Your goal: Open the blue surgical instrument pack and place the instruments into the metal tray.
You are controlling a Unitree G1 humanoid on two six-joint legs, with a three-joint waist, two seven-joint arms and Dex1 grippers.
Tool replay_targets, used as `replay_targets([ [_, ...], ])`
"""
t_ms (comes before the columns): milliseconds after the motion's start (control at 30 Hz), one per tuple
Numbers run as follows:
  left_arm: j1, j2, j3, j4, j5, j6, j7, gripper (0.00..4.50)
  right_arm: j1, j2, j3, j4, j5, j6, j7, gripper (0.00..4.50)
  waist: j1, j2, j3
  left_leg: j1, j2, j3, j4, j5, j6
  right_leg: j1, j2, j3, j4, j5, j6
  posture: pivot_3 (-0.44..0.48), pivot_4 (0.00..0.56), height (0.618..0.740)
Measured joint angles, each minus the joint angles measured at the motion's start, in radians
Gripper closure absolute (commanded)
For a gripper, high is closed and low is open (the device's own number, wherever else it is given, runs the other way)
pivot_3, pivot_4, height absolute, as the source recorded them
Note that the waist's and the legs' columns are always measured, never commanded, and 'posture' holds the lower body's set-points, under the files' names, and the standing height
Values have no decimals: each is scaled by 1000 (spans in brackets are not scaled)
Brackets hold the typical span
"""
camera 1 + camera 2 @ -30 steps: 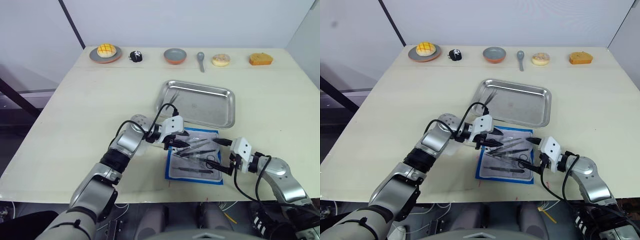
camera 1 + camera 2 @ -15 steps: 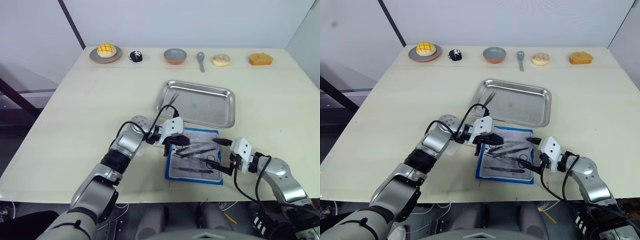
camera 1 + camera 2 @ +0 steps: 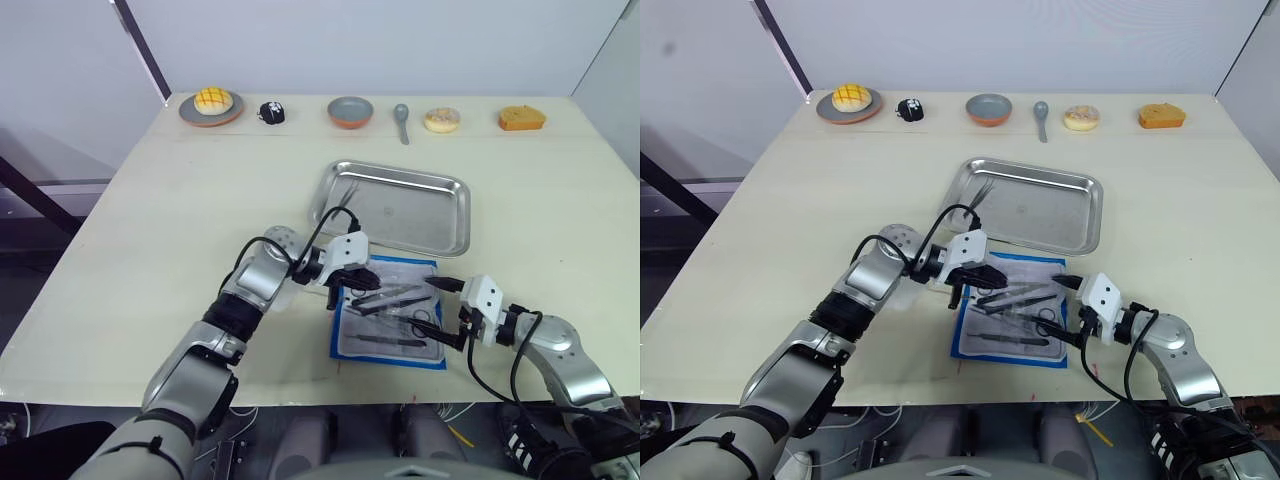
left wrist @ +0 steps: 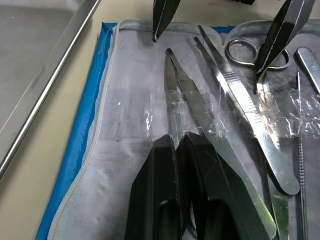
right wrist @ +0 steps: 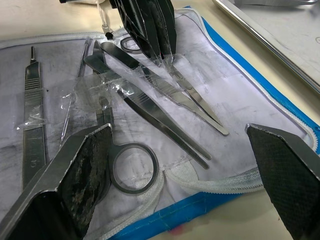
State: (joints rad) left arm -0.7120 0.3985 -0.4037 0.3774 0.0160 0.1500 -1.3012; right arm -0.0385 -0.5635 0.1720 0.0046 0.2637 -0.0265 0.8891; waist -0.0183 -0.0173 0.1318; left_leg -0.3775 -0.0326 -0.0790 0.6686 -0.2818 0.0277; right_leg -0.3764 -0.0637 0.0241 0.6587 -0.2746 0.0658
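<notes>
Near the table's front edge, the blue surgical instrument pack [image 3: 390,315] lies opened flat. The right gripper [image 3: 447,312], jaws spread wide and empty, is held at its right edge. The left gripper [image 3: 365,281] is seen pinched on the instruments [image 4: 200,115] at the pack's far left corner; their long axes run across toward the right gripper. Just beyond lies the metal tray [image 3: 392,207]. The pinch is shown by the left wrist view, the spread by the right wrist view.

Beige table [image 3: 150,200]: metal tray [image 3: 400,215], blue surgical instrument pack [image 3: 345,335], bowl [image 3: 350,111], spoon [image 3: 401,120].
</notes>
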Motion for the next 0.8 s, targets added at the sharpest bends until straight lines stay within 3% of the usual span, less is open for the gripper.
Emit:
replay_targets([
  [400,-24,9,-29,-82,42,109,10,4430,-3,6,0,4,0,-1,-1,0,-1,0,0,0,0,0,0,0,0,0,0,0,0,0,0,0,150,740],
  [800,-87,54,-74,-173,41,340,-47,4430,-10,19,2,9,-8,-3,-2,0,-2,0,0,0,0,0,0,0,0,0,1,0,0,0,0,0,150,740],
])
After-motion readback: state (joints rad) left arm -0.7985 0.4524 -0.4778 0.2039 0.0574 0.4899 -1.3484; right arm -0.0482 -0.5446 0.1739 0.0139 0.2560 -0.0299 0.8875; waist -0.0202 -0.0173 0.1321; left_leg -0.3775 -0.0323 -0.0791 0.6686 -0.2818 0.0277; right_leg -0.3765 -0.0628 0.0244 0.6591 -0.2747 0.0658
